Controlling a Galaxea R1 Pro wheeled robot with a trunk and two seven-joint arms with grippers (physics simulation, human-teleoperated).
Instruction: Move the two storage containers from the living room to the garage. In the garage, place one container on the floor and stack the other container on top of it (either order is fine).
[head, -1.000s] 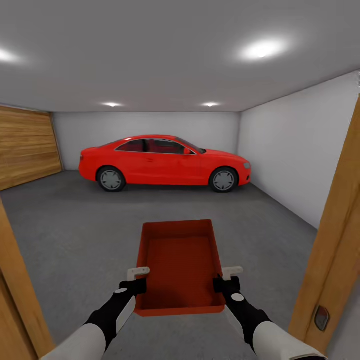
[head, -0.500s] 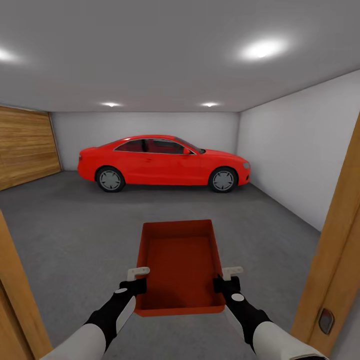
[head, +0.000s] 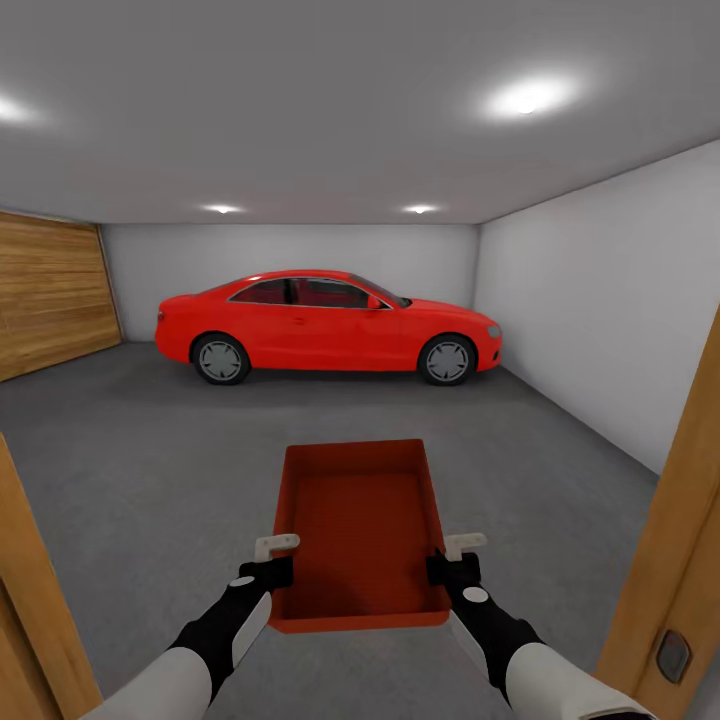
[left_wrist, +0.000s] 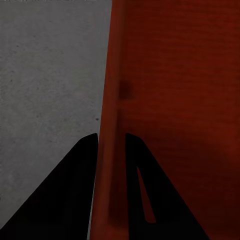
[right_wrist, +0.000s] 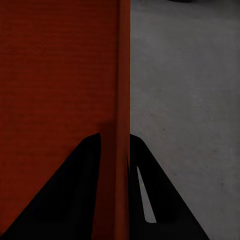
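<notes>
In the garage doorway, head view: storage container (head: 360, 535) carried level between left hand (head: 272, 560) and right hand (head: 456, 556), above the floor (head: 130, 470), red car (head: 328, 325) well ahead. Not set down yet; second container unseen, so stacking remains. Left wrist view: fingers (left_wrist: 75, 195) pinching the container's side wall. Right wrist view: same pinch on the opposite wall; bin's underside hidden.
</notes>
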